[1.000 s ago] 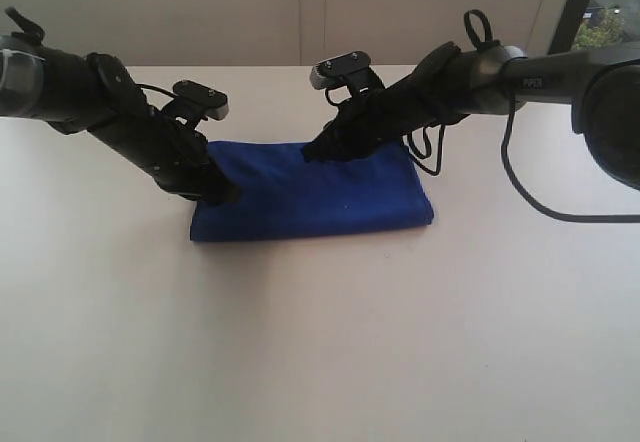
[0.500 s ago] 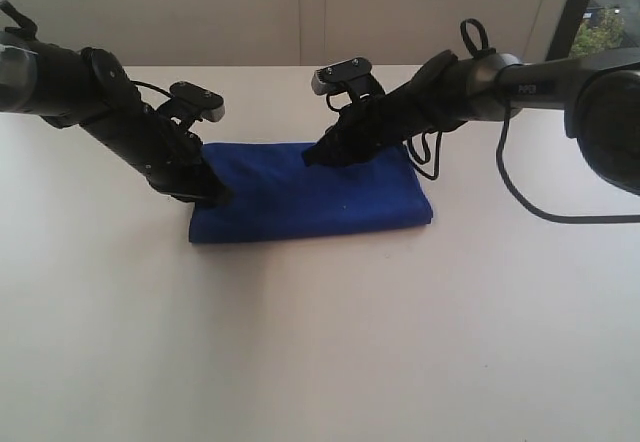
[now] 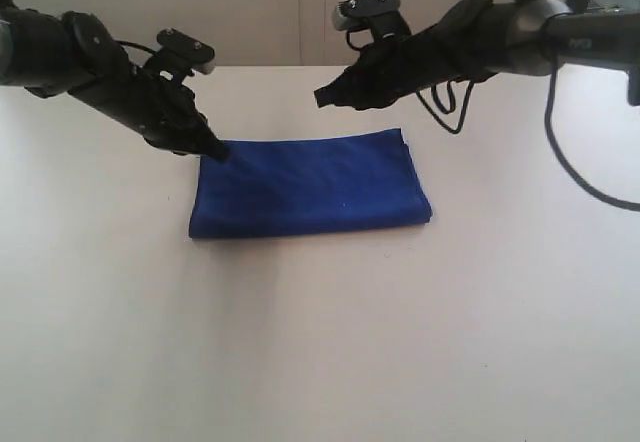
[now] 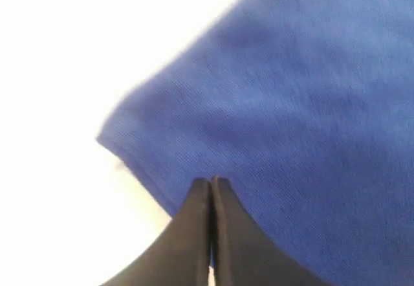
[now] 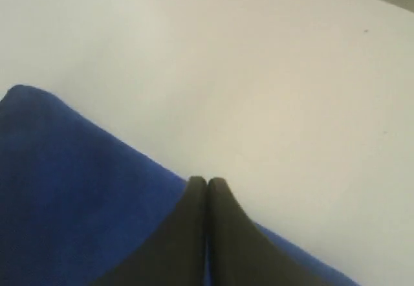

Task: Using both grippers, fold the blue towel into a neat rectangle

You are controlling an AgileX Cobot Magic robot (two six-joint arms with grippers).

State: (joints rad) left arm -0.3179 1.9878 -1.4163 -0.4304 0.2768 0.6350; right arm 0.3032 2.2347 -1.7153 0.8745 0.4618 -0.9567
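My left gripper [image 3: 218, 150] has its jaws pressed flat together with nothing between them. In the left wrist view [image 4: 211, 181] the joined tips sit over the blue towel [image 4: 291, 105], just inside one of its corners, though I cannot tell whether they touch the cloth. My right gripper [image 3: 322, 95] is also fully closed and empty. In its own view [image 5: 207, 181] the tips line up with an edge of the towel [image 5: 77, 189], with bare worktop beyond. Only the exterior view shows that this gripper hangs in the air behind the towel's far edge, clear of the cloth, while the left one is at the far left corner. The towel [image 3: 310, 187] lies flat on the white worktop [image 3: 320, 352] as a folded rectangle. Its long axis runs left to right across that view, slightly skewed, with the right end a little farther back. The left wrist view adds the fine weave and the rounded corner, which are too small to make out from outside.
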